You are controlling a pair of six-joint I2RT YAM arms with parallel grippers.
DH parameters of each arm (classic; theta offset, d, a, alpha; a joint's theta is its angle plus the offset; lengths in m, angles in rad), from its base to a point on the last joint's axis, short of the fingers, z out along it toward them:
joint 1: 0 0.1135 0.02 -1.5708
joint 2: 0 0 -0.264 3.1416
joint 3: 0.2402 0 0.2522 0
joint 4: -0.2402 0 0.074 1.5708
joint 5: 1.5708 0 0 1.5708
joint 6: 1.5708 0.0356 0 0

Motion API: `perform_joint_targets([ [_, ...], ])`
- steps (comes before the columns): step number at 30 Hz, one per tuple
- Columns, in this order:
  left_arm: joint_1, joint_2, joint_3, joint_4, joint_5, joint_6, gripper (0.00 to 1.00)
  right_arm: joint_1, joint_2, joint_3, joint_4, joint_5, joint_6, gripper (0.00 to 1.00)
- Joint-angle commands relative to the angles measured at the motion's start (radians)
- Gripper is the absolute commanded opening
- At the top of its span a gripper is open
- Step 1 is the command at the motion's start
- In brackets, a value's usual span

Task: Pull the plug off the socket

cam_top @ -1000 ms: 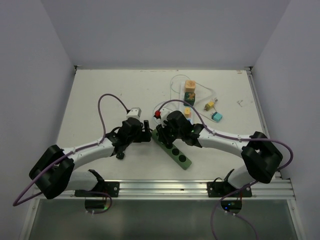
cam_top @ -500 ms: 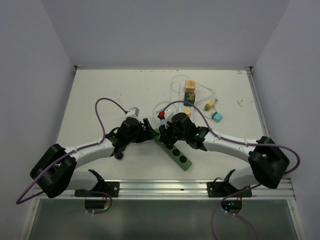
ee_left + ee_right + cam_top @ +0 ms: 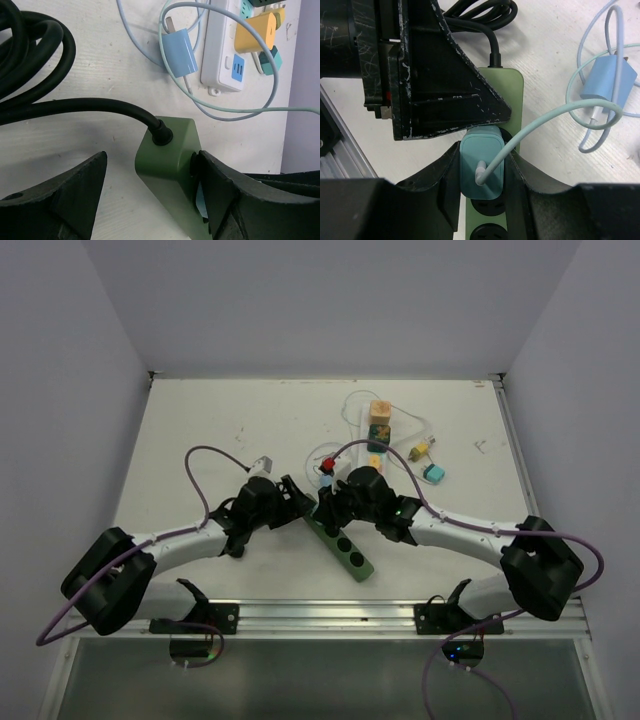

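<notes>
1. The green socket strip (image 3: 346,548) lies near the middle of the desk (image 3: 220,425). In the top view it runs from 11 o'clock to 5 o'clock, with round sockets showing toward its 5 o'clock end.
2. The plug (image 3: 475,150), pale teal, stands on the strip's face close to the 11 o'clock end. How deep it sits in its socket cannot be told. Its pale cord (image 3: 545,117) curls off toward 2 o'clock in the right wrist view.
3. The right claw (image 3: 483,165) reaches in from 4 o'clock and is clamped on the plug, with one finger pressed against each of its sides, at 9 and 3 o'clock.
4. The left claw (image 3: 150,165) reaches in from 8 o'clock, and its jaws are spread wide astride the strip's cable end. One finger (image 3: 235,195) lies against the strip's side at 3 o'clock. The other finger (image 3: 55,200) stands apart at 9 o'clock, with bare desk between it and the strip.
5. A thick black cable (image 3: 75,106) enters the strip's end and coils away toward 10 o'clock in the left wrist view.
6. A blue adapter (image 3: 178,52) lies on the desk at 12 o'clock from the strip's end. It is just beside a white power strip (image 3: 225,60), which carries a yellow plug (image 3: 256,30).
</notes>
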Motion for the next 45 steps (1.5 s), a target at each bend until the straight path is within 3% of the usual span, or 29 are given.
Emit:
perform_joint_targets([
  [1,0.015,-0.012,-0.037,0.057,0.003,-0.049,0.76,0.007,-0.045,0.016,0.189,-0.050,0.064,0.00],
  [4,0.029,-0.030,-0.058,0.081,0.006,-0.066,0.65,0.007,-0.038,0.001,0.224,-0.053,0.097,0.00],
  [9,0.041,-0.067,-0.069,0.068,-0.029,-0.066,0.56,0.007,-0.035,-0.011,0.264,-0.055,0.127,0.00],
  [13,0.049,-0.093,-0.080,0.058,-0.049,-0.066,0.39,0.007,-0.045,-0.014,0.265,-0.032,0.141,0.00],
  [19,0.063,-0.112,-0.095,0.059,-0.054,-0.036,0.22,-0.006,-0.046,-0.017,0.236,0.002,0.152,0.00],
  [28,0.067,-0.182,-0.130,0.048,-0.085,0.049,0.02,-0.140,-0.032,-0.056,0.287,-0.100,0.248,0.00],
  [37,0.070,-0.205,-0.137,0.035,-0.089,0.099,0.00,-0.150,-0.006,-0.045,0.298,-0.134,0.250,0.00],
  [45,0.072,-0.075,0.018,-0.264,-0.259,0.141,0.00,-0.001,-0.031,0.078,0.054,0.146,0.097,0.00],
])
